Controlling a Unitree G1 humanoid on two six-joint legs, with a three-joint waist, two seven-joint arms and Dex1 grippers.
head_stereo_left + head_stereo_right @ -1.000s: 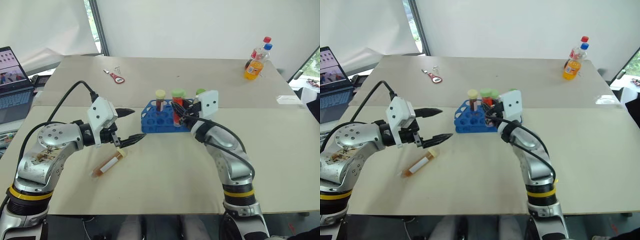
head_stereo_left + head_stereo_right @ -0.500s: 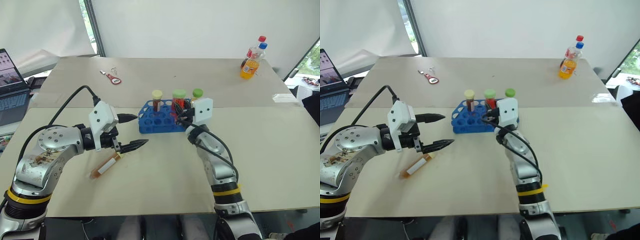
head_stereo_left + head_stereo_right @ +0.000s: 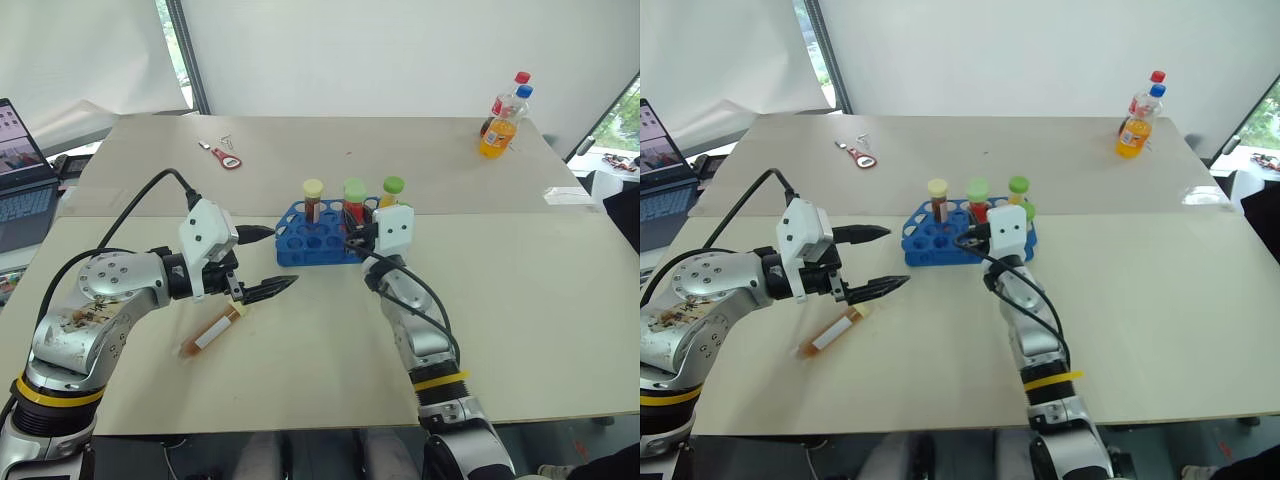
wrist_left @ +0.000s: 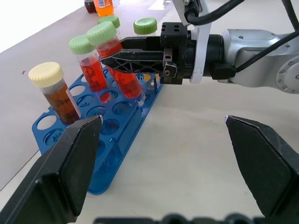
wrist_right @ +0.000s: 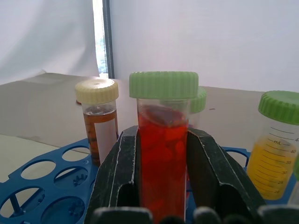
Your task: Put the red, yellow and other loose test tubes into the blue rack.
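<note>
The blue rack (image 3: 318,240) stands mid-table. It holds a brown tube with a cream cap (image 4: 52,91), a red tube with a green cap (image 4: 88,65) and a yellow tube with a green cap (image 5: 274,144). My right gripper (image 5: 162,135) is shut on another red tube with a green cap (image 4: 125,79), which tilts over the rack's near edge. Whether its foot sits in a hole is hidden. One loose tube with a cream cap and white label (image 3: 212,331) lies on the table, just below my open left gripper (image 3: 282,257).
An orange drink bottle (image 3: 503,130) stands with another bottle at the far right corner. A laptop (image 3: 18,170) sits at the left edge, and a small red tool (image 3: 229,156) lies on the far table. A seam runs across between the two tabletops behind the rack.
My right gripper has sunk a little toward the rack with the red tube in it. The left arm has kept still. The head camera shifted slightly.
</note>
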